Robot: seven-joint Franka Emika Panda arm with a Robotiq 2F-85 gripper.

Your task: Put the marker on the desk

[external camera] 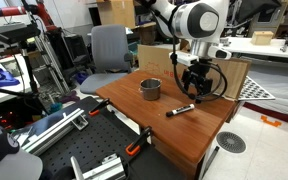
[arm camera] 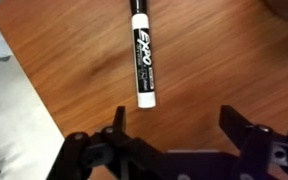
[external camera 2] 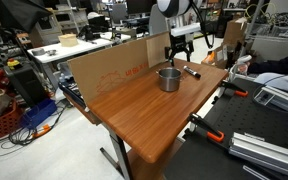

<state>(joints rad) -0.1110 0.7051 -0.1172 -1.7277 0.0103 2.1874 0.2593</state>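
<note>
Ok so, left to right in an exterior view: the metal cup (external camera: pixel 150 89) stands upright on the desk (external camera: pixel 174 135). The marker (external camera: pixel 180 110) lies flat on the wood a little to the right of it, apart from the cup. Your gripper (external camera: pixel 196 92) hangs further right and higher up, not touching the marker afaict.

From the opposite side the order is about the same. There's a cardboard panel (external camera 2: pixel 109 68) along the left edge of the desk (external camera 2: pixel 144 115), then the cup (external camera 2: pixel 169 78), then the gripper (external camera 2: pixel 180 55) up above the far end. The marker (external camera 2: pixel 192 71) is flat on the top just right of the cup, near the desk's far corner. It's small there, but the pale end points left and the black cap right, tbh.

The wrist view is the clearest one. The marker (arm camera: pixel 140 55) lies on the desk (arm camera: pixel 224 60) and runs nearly straight up the frame w/ a slight tilt. It has a black cap at the top, a black label in the middle and the pale end at the bottom, toward you. The gripper (arm camera: pixel 174 135) sits at the bottom of the frame with its fingers (arm camera: pixel 119 130) spread wide and nothing between them, just bare wood. The marker's pale end stops short of the left finger, above it and a touch to the right — so it's out in front of the jaws on the left side, not inside the gap and not touching either finger.
</note>
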